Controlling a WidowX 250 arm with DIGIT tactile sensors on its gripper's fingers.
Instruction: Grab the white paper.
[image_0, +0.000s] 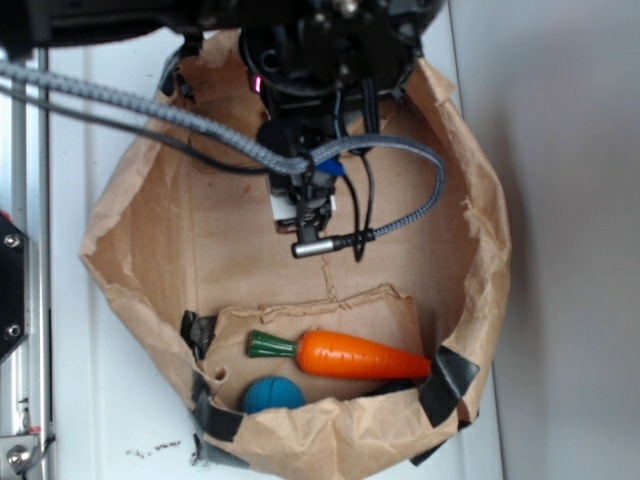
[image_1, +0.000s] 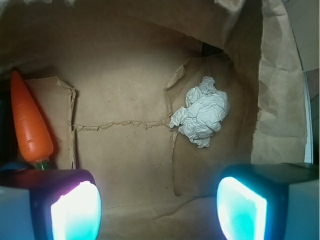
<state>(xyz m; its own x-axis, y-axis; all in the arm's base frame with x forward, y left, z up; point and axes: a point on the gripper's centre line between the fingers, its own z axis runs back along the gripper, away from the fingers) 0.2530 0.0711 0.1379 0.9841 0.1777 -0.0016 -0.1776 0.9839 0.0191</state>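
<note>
The white paper (image_1: 202, 117) is a crumpled off-white wad lying on the brown floor of the paper bag (image_1: 125, 75), in the right half of the wrist view. My gripper (image_1: 159, 210) is open above the bag floor, with its two glowing pads (image_1: 75, 212) set wide apart at the bottom of that view and nothing between them. The wad lies ahead of the pads and a little right of the gap's middle. From the exterior view, the arm and gripper (image_0: 305, 210) reach down into the bag and hide the paper.
The bag (image_0: 160, 230) is cut low, with raised crinkled walls and black tape at the near corners. An orange carrot (image_0: 360, 355) with a green stub lies along the near wall, left in the wrist view (image_1: 30, 125). A blue ball (image_0: 273, 395) sits beside it.
</note>
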